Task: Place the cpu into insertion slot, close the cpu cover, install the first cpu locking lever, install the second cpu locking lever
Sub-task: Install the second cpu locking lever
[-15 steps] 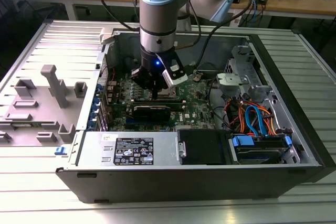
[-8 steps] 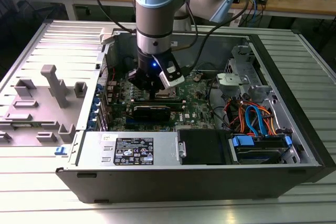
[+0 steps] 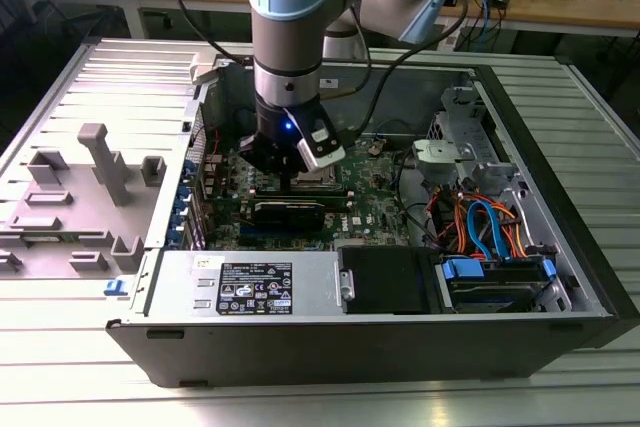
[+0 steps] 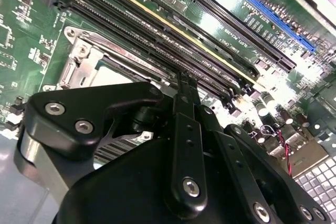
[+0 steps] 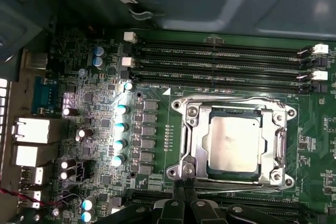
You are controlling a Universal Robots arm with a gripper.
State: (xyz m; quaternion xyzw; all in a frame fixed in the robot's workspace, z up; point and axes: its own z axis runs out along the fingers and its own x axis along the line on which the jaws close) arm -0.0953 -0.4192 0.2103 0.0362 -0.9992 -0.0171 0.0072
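My claw, fingers pressed together, at insertion slot rim; cpu seated, cpu cover closed.

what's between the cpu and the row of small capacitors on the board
In the first wrist view, the cpu cover's silvery frame edge and a column of grey square components lie between the cpu and the capacitors.

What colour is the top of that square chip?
Dull silver-grey; the cpu shows best in the first wrist view.

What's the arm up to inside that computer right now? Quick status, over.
Fingers pinched together, tips at the socket frame's corner. Chip seated, metal cover down around it. Memory sticks alongside, nothing blocking.
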